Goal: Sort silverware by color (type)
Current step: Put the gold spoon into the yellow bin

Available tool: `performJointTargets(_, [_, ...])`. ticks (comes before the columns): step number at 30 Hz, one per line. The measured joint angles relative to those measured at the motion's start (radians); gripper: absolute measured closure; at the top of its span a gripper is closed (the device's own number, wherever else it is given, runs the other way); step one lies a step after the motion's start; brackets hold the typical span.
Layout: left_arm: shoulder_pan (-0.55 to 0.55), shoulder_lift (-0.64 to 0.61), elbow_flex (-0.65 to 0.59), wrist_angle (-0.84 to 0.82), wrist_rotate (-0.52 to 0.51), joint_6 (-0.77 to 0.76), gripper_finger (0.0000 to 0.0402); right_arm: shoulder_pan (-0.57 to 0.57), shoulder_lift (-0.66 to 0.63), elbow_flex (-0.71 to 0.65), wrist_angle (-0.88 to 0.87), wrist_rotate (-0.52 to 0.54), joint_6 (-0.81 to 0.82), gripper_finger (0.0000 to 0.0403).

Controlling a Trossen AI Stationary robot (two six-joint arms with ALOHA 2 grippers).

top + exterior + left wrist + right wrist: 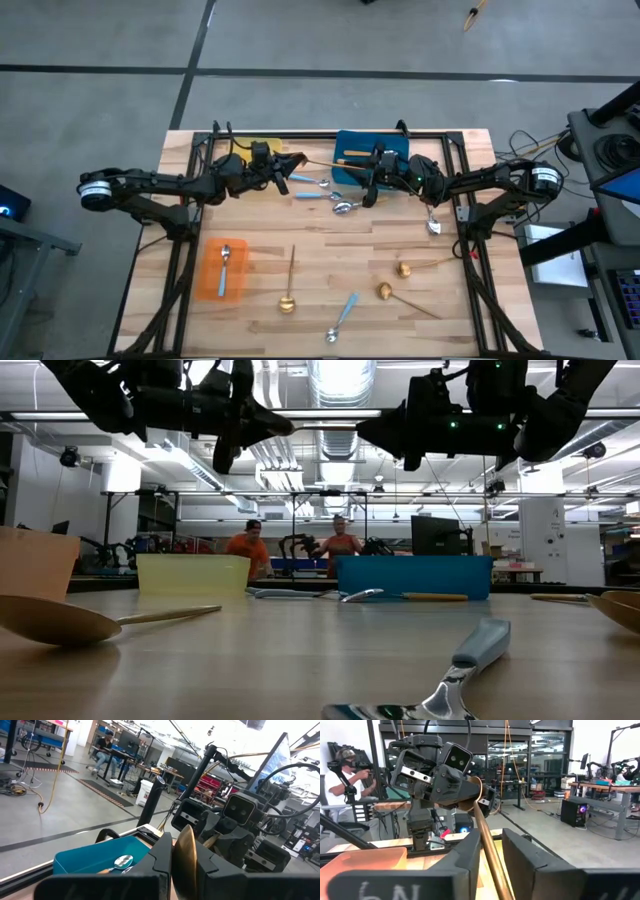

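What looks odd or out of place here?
One gold spoon is held by both hands at once, left hand on its bowl and right hand on its handle, hanging in the air between the yellow tray and the blue tray.

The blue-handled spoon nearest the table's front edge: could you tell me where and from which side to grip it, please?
Take the spoon by its flat blue handle, from straight above, fingers across it: it lies flat and diagonal, bare wood either side. The rounded bowl would likely slip.

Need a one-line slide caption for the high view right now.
Both grippers, left and right, hold one gold spoon between them above the table, near the blue tray.
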Motion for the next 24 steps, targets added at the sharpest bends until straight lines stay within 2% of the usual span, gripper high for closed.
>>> performJointTargets(5, [0.0,0.0,-0.001,-0.001,0.0,0.0,0.0392,0.0,0.0,0.0,-0.006,-0.009,-0.011,0.0381])
performJointTargets(13, [0.0,0.0,-0.001,-0.003,0.0,0.008,0.0379,0.001,-0.001,0.0,-0.015,-0.01,-0.016,0.0386])
performJointTargets(18, [0.0,0.0,-0.001,-0.003,-0.001,0.026,0.0344,0.001,-0.001,0.0,-0.021,-0.004,-0.024,0.0388])
performJointTargets(24, [0.0,0.0,-0.001,-0.004,-0.001,0.068,0.0277,0.001,-0.004,0.0,-0.032,0.013,-0.034,0.0388])
